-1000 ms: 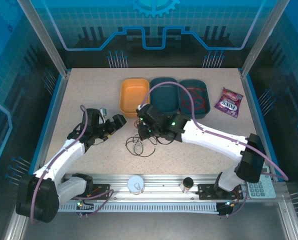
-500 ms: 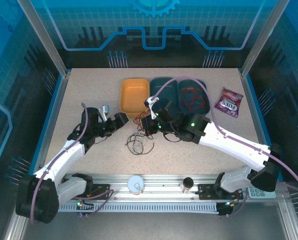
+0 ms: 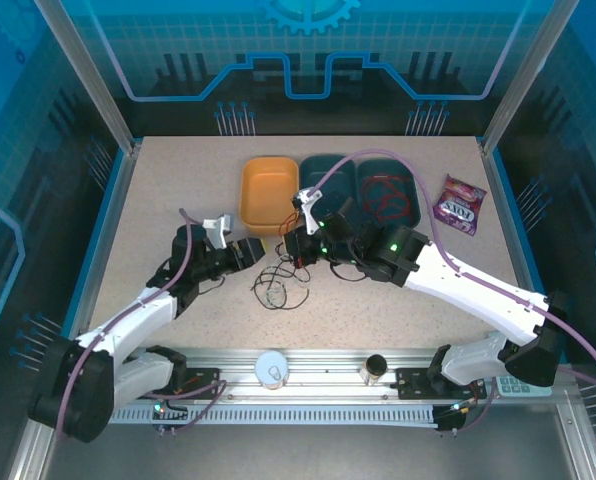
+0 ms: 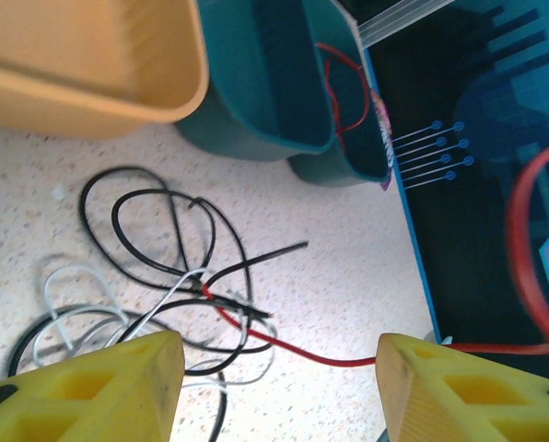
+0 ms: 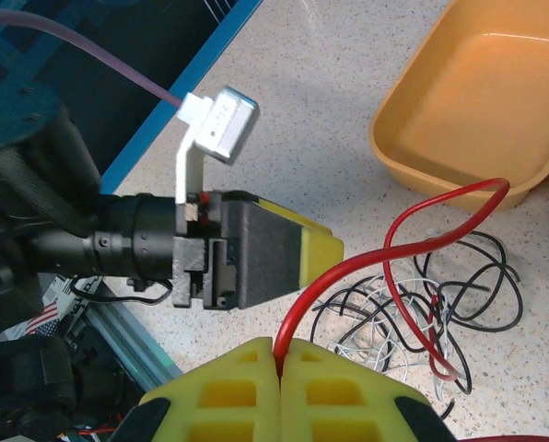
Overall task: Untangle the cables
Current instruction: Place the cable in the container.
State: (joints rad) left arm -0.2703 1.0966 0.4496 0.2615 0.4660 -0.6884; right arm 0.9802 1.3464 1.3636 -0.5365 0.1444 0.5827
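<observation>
The right claw [image 5: 279, 348] is clenching the red cable [image 5: 367, 262], holding it up off the heap. The left claw [image 4: 279, 354] is standing released, its jaws apart, with that red strand crossing the gap between them ungripped. The cables are lying knotted on the bench [image 3: 168, 180], just near of the orange bin [image 3: 268, 195] and between the two claws. The black cable [image 4: 127, 171] and the white cable [image 4: 67, 270] are crossing the red one at a single pinch point.

The main risk is a pull on the red strand cinching that crossing and dragging the whole heap along. The left claw, in shutting, could also be trapping black or white strands with the red, or missing so thin a wire. The lifted red loop is hanging beside the right claw and may be snagging there.
</observation>
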